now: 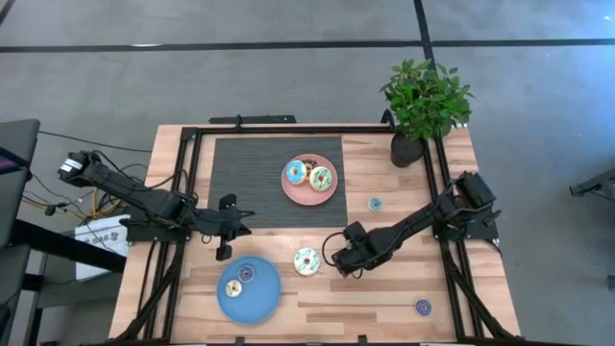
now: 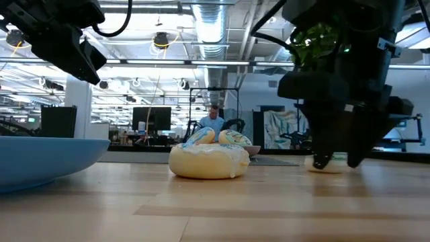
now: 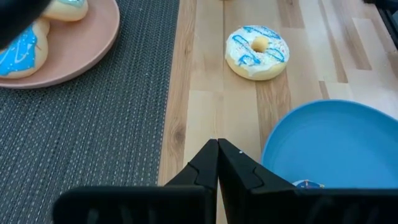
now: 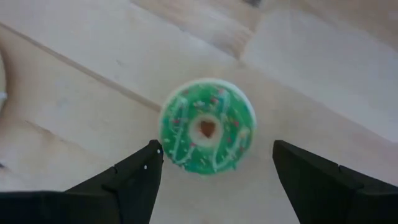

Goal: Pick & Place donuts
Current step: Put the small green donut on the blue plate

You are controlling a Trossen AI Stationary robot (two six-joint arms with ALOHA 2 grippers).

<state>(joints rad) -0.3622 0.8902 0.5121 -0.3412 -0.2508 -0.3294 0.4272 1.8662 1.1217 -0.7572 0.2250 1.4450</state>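
A green-iced donut lies flat on the wood. My right gripper is open above it, one finger on either side, apart from it; in the high view this gripper covers it. A white donut with blue icing lies next to it on the table. The pink plate carries three donuts, the blue plate two small ones. A small teal donut and a small purple one lie apart on the wood. My left gripper is shut and hovers by the mat's near edge.
A dark ribbed mat covers the far middle of the table under the pink plate. A potted plant stands at the far right corner. Black frame rails run along the table's sides. A person sits in the room beyond.
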